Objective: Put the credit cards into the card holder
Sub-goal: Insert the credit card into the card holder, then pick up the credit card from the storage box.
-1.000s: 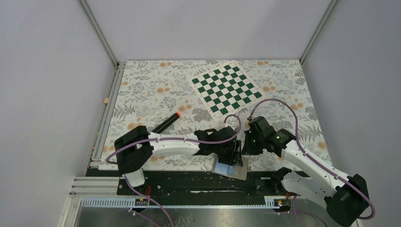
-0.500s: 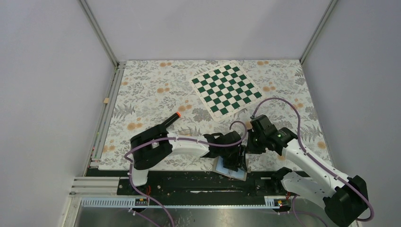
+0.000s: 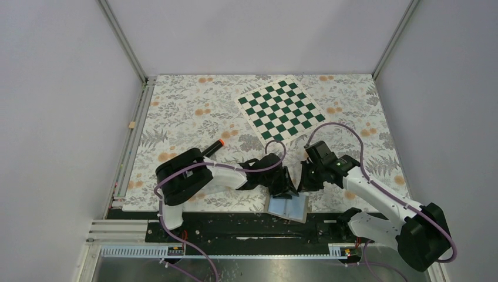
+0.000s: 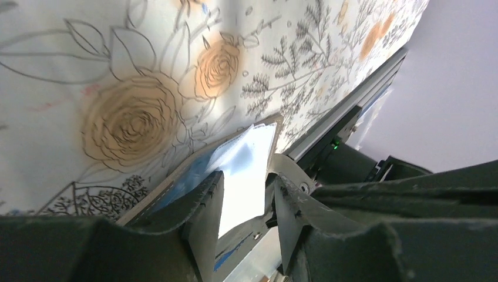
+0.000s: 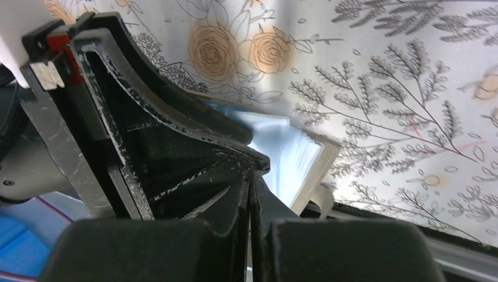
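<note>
The card holder (image 3: 288,207) lies open at the middle of the table's (image 3: 188,111) near edge, pale blue pockets facing up. Both arms reach inward and tip down over its far edge. The left gripper (image 3: 283,187) hangs with its fingers (image 4: 205,202) spread, and a pocket shows in the gap between them. Just beside it, the right gripper (image 3: 303,182) has its fingers (image 5: 235,205) pressed together. Farther back, toward the left edge, the black marker (image 3: 212,148) is partly covered by the left arm. The chessboard (image 3: 281,110) lies near the far edge.

Blue-grey card holder (image 3: 290,207), floral tablecloth (image 3: 188,111)
</note>
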`<state>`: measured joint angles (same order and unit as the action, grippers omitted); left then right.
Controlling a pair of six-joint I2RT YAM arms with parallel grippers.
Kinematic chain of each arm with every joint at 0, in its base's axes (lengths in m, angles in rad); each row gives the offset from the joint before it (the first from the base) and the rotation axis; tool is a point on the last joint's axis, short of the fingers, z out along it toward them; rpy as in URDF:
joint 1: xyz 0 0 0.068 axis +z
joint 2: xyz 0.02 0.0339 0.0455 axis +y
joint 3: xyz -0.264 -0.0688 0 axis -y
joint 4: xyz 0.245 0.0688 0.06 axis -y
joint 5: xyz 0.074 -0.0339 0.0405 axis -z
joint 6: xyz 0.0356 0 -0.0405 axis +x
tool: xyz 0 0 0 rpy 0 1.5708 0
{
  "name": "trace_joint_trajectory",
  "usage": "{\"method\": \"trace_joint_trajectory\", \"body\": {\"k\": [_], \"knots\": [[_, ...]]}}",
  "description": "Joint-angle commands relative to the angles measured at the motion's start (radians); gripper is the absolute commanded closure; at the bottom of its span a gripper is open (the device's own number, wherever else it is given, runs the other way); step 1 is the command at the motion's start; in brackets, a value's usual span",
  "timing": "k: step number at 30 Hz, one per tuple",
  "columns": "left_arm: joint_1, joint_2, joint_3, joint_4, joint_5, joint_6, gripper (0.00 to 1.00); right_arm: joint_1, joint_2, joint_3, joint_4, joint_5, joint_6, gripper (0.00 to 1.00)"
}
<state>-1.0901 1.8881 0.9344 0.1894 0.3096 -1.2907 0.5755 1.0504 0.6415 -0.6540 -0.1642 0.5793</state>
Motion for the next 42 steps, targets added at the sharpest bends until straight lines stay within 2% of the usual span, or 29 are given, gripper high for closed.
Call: {"method": "trace_joint_trajectory", "body": {"k": [1, 10, 16, 23, 27, 35, 42], "knots": [[0.027, 0.043, -0.052, -0.002, -0.093, -0.014, 0.61, -0.004, 0.048, -0.014, 0.082, -0.098, -0.017, 1.00], [0.029, -0.120, -0.154, 0.055, -0.138, 0.004, 0.48, -0.003, 0.138, -0.069, 0.166, -0.171, -0.014, 1.00], [0.029, -0.222, -0.229, 0.077, -0.177, -0.004, 0.42, -0.002, 0.182, -0.102, 0.216, -0.210, -0.007, 1.00], [0.027, -0.303, -0.222, 0.067, -0.157, 0.069, 0.38, -0.002, 0.130, -0.085, 0.191, -0.203, -0.002, 1.00], [0.027, -0.354, -0.182, -0.011, -0.142, 0.131, 0.38, -0.002, 0.096, -0.063, 0.157, -0.189, -0.002, 1.00], [0.047, -0.500, -0.147, -0.340, -0.242, 0.240, 0.38, -0.002, 0.082, -0.007, 0.123, -0.213, -0.011, 1.00], [0.195, -0.735, -0.267, -0.435, -0.225, 0.282, 0.38, 0.046, 0.179, 0.072, 0.155, -0.239, 0.003, 1.00]]}}
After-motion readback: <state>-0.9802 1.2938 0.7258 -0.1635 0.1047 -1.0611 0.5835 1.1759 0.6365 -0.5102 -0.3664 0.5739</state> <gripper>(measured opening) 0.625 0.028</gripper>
